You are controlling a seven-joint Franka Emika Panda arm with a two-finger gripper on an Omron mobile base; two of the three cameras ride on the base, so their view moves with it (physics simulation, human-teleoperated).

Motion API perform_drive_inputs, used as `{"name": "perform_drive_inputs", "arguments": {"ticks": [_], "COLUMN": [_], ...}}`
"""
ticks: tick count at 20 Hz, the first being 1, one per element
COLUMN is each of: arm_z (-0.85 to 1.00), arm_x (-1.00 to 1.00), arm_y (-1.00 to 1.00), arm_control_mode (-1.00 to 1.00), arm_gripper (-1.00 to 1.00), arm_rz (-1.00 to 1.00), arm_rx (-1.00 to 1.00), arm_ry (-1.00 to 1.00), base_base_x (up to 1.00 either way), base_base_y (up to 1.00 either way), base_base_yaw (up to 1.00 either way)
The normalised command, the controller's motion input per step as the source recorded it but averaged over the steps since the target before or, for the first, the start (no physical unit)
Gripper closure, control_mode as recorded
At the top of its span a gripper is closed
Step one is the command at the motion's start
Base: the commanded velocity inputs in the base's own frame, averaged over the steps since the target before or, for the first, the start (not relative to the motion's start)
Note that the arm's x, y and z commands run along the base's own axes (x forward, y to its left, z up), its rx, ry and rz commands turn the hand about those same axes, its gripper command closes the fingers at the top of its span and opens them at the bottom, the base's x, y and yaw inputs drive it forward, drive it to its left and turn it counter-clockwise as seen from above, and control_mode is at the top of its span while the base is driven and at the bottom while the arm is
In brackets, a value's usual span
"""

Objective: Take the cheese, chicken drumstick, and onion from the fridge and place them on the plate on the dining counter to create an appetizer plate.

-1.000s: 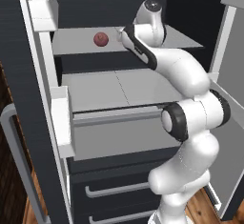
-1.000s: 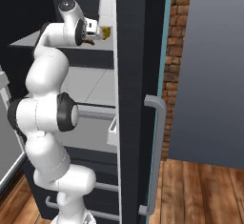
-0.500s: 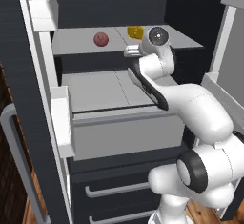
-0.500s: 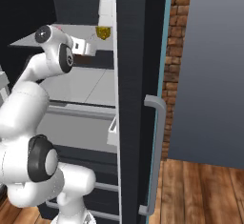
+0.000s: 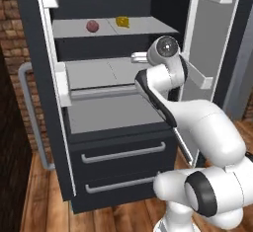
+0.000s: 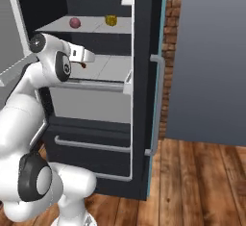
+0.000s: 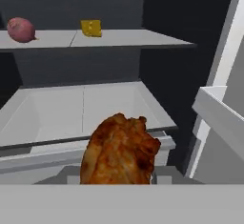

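Brown-orange chicken drumstick point(image 7: 120, 150) sits clamped between the fingers, fridge point(image 5: 106, 105) at 12 o'clock; back straight out, clearing the shelf point(image 7: 81, 106) lip.

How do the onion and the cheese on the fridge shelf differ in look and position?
The onion is a pinkish-red round ball; the cheese is a yellow angular wedge. In the hand view the onion sits left of the cheese, with bare shelf between them. Both rest on the top shelf of the open fridge, untouched.
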Motion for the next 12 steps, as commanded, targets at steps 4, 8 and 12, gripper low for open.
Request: {"name": "perform_drive_inputs", "arguments": {"ticks": [4, 8, 12], "arm_z": [0.0, 0.0, 0.0], "arm_x": [0.0, 0.0, 0.0], "arm_y": [0.0, 0.0, 0.0], "arm_control_mode": [1.0, 1.0, 1.0], "arm_gripper": [1.0, 1.0, 1.0], "arm_rz": [0.0, 0.0, 0.0], "arm_rx": [0.0, 0.0, 0.0], "arm_ry": [0.0, 0.0, 0.0], "base_base_x": [-1.0, -1.0, -1.0], "base_base_y": [-0.17, -0.14, -0.1], "base_base_yaw": [-0.08, -0.1, -0.11]}}
